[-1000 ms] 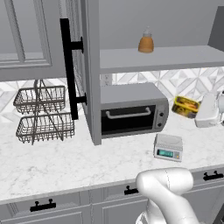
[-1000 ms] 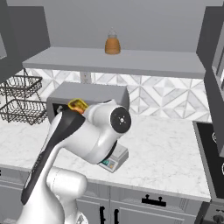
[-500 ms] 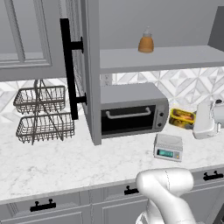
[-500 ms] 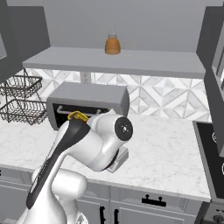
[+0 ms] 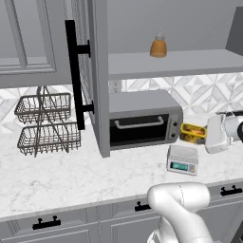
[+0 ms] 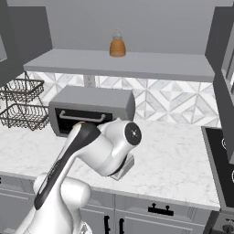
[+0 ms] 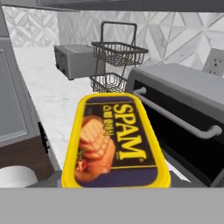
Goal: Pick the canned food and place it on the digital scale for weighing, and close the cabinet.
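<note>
Tin (image 5: 192, 133) rides pinched in your gripper (image 5: 209, 135), held in the air just right of the toaster oven (image 5: 144, 119), with the scale (image 5: 182, 159) lying below and slightly left and nearer you, so lower it that way.

text: "SPAM" | on: canned food (image 7: 114, 140) lid, yellow letters on dark label | other text: unreadable

canned food (image 5: 192, 133) right of toaster oven (image 5: 142, 118), above digital scale (image 5: 183, 159) (on counter (image 5: 71, 178)), wire baskets (image 5: 45, 124) far left
</note>
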You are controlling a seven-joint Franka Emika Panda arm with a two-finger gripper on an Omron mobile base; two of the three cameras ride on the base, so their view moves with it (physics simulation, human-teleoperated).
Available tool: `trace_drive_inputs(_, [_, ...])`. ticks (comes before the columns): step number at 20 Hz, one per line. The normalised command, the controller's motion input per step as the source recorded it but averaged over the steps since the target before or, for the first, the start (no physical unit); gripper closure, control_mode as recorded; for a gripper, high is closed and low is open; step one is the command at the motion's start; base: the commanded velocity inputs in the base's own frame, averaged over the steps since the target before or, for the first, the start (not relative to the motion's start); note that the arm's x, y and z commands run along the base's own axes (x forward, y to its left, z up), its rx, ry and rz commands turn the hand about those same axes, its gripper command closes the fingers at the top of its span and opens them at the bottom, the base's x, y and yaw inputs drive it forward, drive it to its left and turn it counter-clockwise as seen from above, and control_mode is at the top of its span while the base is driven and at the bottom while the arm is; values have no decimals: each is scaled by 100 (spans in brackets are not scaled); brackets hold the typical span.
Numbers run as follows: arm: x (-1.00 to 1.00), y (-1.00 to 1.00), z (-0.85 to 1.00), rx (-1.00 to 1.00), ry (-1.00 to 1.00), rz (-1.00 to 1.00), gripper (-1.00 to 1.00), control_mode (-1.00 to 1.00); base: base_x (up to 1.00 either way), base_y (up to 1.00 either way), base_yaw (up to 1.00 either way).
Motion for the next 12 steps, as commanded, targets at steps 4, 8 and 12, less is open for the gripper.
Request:
trace_drive_inputs(4, [29, -6, -23, 0, 8, 0, 100, -100, 0, 0, 0])
trace_drive_inputs(8, [12, -8, -19, 0, 6, 1, 100, -100, 0, 0, 0])
trace_drive_inputs(12, [11, -30, -28, 0, 10, 5, 100, -100, 0, 0, 0])
